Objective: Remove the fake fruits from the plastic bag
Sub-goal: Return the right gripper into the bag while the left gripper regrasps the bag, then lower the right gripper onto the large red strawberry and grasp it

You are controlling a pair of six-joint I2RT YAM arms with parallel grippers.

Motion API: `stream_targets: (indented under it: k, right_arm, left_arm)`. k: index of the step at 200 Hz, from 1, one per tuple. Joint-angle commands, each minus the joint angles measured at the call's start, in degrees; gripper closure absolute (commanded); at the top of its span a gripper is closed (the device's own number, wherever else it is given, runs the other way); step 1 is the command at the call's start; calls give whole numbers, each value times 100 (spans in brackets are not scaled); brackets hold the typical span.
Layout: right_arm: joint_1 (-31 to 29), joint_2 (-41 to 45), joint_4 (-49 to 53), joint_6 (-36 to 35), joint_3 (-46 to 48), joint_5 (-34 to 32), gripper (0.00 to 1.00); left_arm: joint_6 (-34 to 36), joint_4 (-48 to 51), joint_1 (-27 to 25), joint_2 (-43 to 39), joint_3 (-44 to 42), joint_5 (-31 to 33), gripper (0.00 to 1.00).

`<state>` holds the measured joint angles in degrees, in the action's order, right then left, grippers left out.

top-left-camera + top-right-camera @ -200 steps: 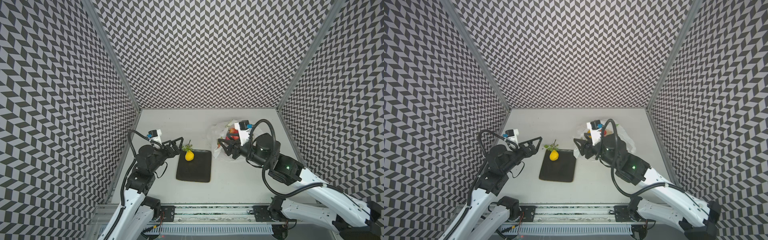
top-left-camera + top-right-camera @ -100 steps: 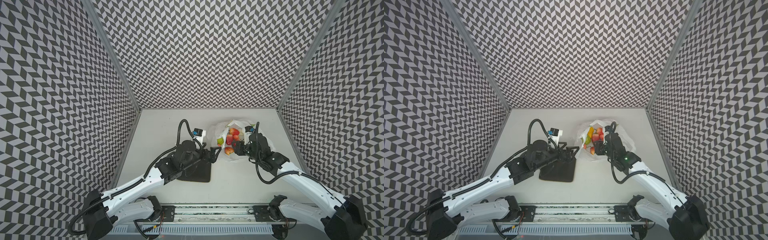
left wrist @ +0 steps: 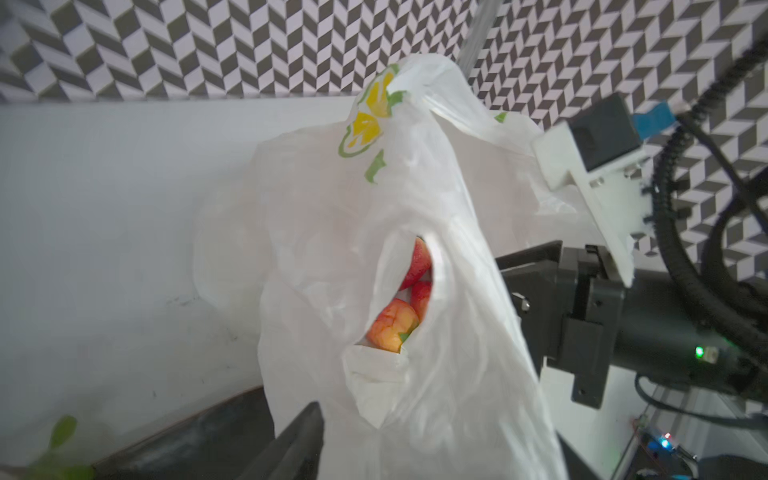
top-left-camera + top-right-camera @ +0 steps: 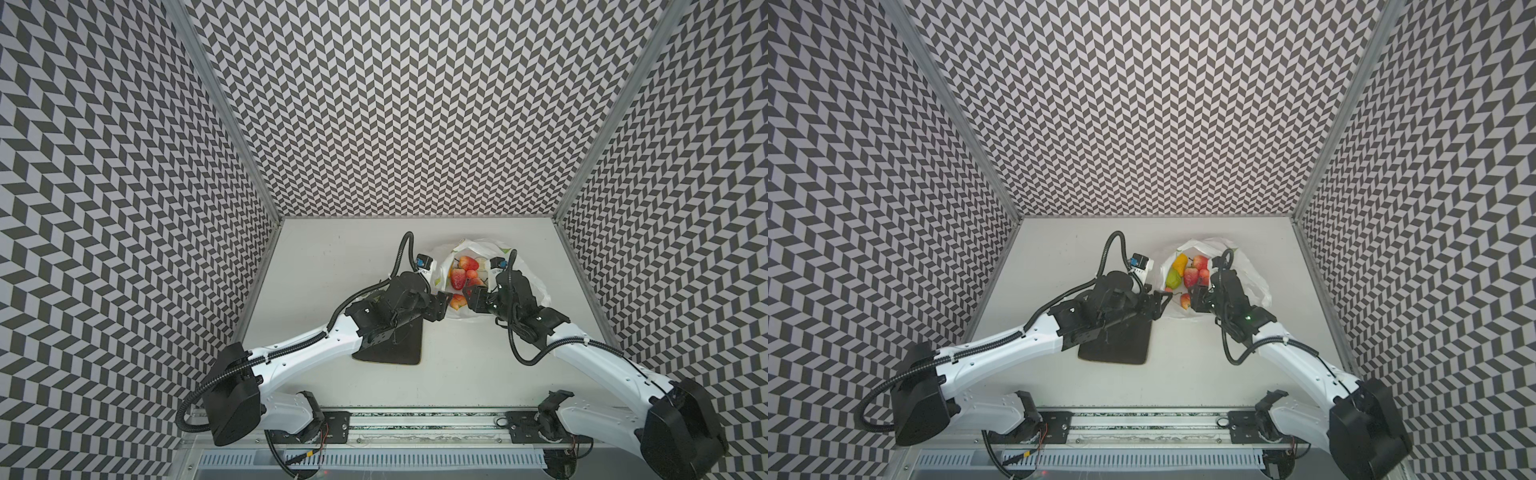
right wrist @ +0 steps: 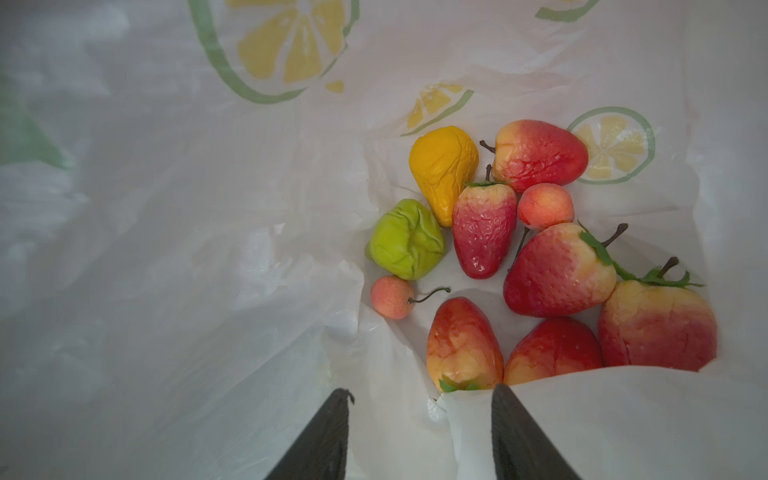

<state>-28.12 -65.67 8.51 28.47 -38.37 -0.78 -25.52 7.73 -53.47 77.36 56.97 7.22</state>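
Fruits (image 5: 484,230) are mostly piled inside the plastic bag (image 5: 208,249): glossy red-yellow strawberries and peaches, an orange pear (image 5: 442,170) and a lime-green pear (image 5: 407,239), skins dented. Bag is thin, crinkly white film with a lemon-slice print, mouth open, on the table (image 4: 332,257) beyond the dark plate (image 4: 399,349), to its right. My right gripper (image 5: 422,390) is unclenched at the mouth, rim draped over one finger. My left gripper (image 4: 444,301) is at the bag's left edge. Can't tell if it's grasping.
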Motion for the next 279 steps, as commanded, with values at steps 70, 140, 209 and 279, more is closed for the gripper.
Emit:
stream_targets:
  k: [70, 140, 209, 279]
  right_arm:
    - [143, -470, -188, 414, 703, 346, 43]
    - [102, -190, 26, 199, 297, 241, 42]
    - [-287, -1102, 326, -521, -601, -331, 45]
    - [-405, -2201, 380, -1086, -938, -759, 39]
  left_arm:
    - [-1035, -1638, 12, -516, -1551, -517, 87]
    - [-1170, -2132, -207, -607, -2223, -722, 92]
    - [-1176, -2223, -260, -605, -2243, -722, 92]
    - [-1192, -2204, -260, -564, -2216, -706, 92]
